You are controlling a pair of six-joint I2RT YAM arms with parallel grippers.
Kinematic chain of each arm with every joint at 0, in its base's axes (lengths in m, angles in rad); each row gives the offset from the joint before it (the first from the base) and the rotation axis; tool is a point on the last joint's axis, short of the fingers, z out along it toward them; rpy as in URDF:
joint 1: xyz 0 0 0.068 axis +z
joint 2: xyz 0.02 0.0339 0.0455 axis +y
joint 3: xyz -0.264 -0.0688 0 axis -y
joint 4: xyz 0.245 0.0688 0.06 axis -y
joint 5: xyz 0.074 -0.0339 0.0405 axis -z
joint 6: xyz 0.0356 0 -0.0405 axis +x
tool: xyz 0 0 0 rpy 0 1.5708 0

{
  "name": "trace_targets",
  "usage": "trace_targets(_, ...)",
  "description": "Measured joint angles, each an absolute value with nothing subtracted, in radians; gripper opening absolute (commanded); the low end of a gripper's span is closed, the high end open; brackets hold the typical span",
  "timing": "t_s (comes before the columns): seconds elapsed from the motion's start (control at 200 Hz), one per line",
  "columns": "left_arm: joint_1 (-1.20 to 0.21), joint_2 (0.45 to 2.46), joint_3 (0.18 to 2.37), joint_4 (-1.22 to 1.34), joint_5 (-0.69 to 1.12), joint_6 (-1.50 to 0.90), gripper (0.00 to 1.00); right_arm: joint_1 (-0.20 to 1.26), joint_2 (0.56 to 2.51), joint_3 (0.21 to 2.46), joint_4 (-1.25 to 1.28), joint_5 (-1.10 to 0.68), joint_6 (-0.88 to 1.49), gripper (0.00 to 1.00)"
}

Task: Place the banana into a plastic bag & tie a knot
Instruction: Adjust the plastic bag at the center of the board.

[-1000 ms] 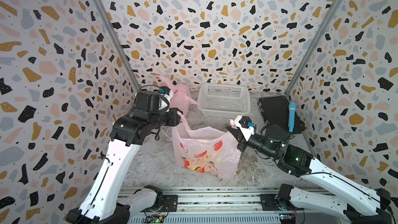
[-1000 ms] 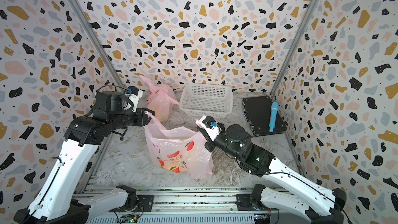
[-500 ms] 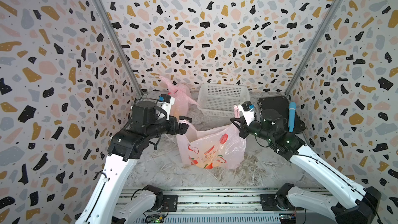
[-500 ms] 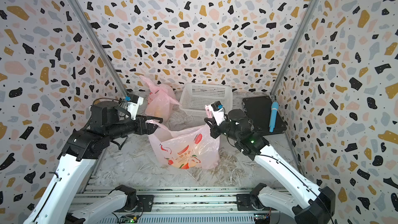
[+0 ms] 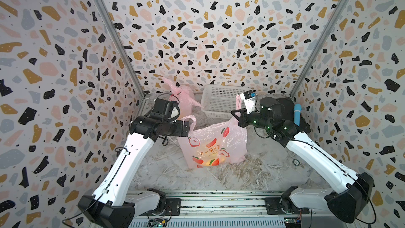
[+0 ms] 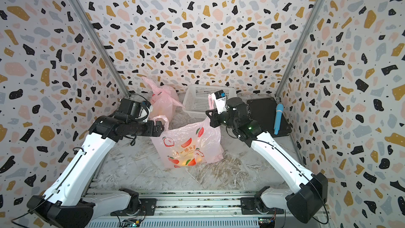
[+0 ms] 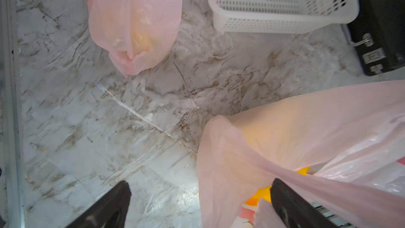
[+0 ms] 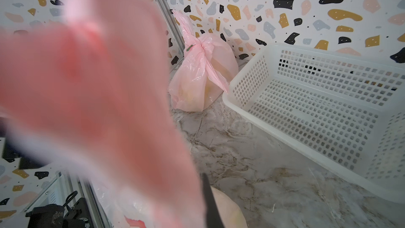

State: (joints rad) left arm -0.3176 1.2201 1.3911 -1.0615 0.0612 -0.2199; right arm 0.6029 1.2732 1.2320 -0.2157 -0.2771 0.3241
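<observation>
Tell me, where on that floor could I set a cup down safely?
The widest bare marble lies in front, between the printed bag and the metal rail. A smaller patch sits between the tied bag, the white basket and the printed bag. The back is crowded: tied bag, basket and black case side by side.

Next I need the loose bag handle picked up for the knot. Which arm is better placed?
Left. The open left tool sits right beside the free handle of the bag, while the right tool is shut on the other handle.
</observation>
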Motion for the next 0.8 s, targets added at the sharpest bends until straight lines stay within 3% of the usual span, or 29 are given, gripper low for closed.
trace_targets(0.491, -0.325, 0.918, 1.344, -0.983, 0.306, -0.221, 0.99, 0.501, 1.298, 1.233, -0.255, -0.340, 0.310, 0.00)
trace_targets(0.801, -0.321, 0.796, 0.964, -0.647, 0.315, -0.264, 0.99, 0.413, 1.329, 1.231, -0.244, -0.469, 0.303, 0.00)
